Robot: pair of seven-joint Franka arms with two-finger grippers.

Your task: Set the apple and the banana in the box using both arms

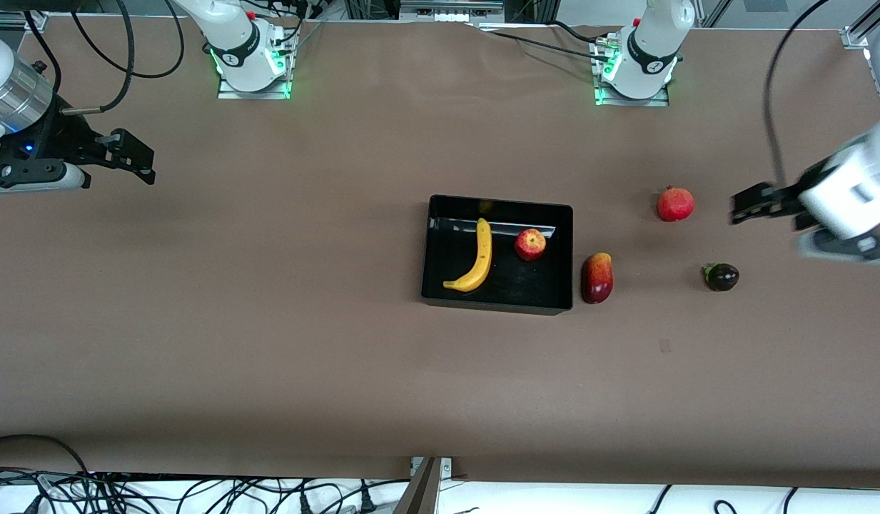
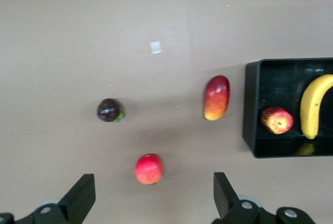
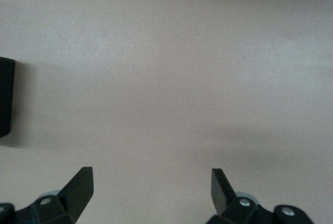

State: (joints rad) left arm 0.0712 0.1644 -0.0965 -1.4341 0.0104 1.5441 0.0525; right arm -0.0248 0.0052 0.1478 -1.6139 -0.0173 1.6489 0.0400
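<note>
The black box (image 1: 564,260) stands mid-table and holds the yellow banana (image 1: 477,258) and the small red apple (image 1: 530,244), side by side. They also show in the left wrist view: box (image 2: 251,109), banana (image 2: 313,105), apple (image 2: 277,120). My left gripper (image 1: 741,204) is open and empty, up over the table at the left arm's end, beside the all-red round fruit (image 1: 675,204); its wrist view (image 2: 153,195) shows that fruit (image 2: 149,169) between the spread fingers, well below. My right gripper (image 1: 141,158) is open and empty over bare table at the right arm's end (image 3: 152,190).
An oblong red-orange mango (image 1: 597,278) lies just beside the box toward the left arm's end. A dark purple fruit (image 1: 721,276) lies farther that way, nearer the front camera than the all-red fruit. A corner of the box (image 3: 5,98) shows in the right wrist view.
</note>
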